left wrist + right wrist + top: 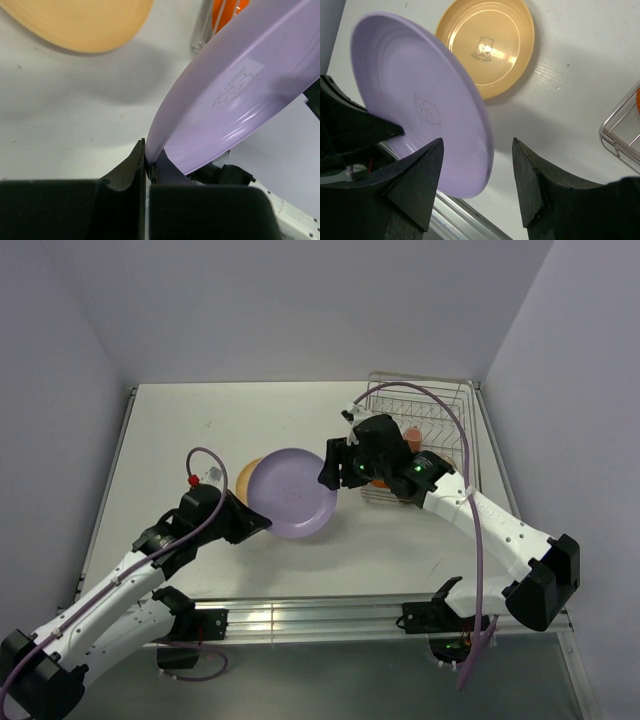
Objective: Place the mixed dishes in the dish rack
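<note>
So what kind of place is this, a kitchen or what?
Likely a robot test bench, not a kitchen: a white table boxed in by plain walls, two robot arms bolted to a metal rail, and a wire dish rack.

the left arm [120, 585] and right arm [500, 530] are white shells with black joints and black bases. a thin lilac cable [478, 540] loops off each; a small red cap [191, 480] sits by the left one's. a green light [417, 469] glows on the right arm's black wrist block. the left gripper [147, 162] and right gripper [478, 150] have matte black, wedge-shaped fingers.
</note>
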### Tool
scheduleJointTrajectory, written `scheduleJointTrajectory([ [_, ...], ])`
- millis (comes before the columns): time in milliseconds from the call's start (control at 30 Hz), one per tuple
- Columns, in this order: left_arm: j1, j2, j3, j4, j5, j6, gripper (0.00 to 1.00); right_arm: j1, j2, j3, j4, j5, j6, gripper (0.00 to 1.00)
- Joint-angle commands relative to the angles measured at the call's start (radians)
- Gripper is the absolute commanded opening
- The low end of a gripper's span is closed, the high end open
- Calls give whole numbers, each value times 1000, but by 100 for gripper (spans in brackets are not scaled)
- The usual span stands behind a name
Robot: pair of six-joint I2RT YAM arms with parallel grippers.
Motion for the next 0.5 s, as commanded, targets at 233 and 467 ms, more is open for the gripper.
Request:
scheduleJointTrajectory([
  [233, -30, -105, -1, 68, 118, -5, 0, -5, -38, -35, 59, -120, -29, 40],
  [467, -30, -117, -26, 167, 181, 4, 8, -23, -72, -89, 122, -289, -26, 0],
])
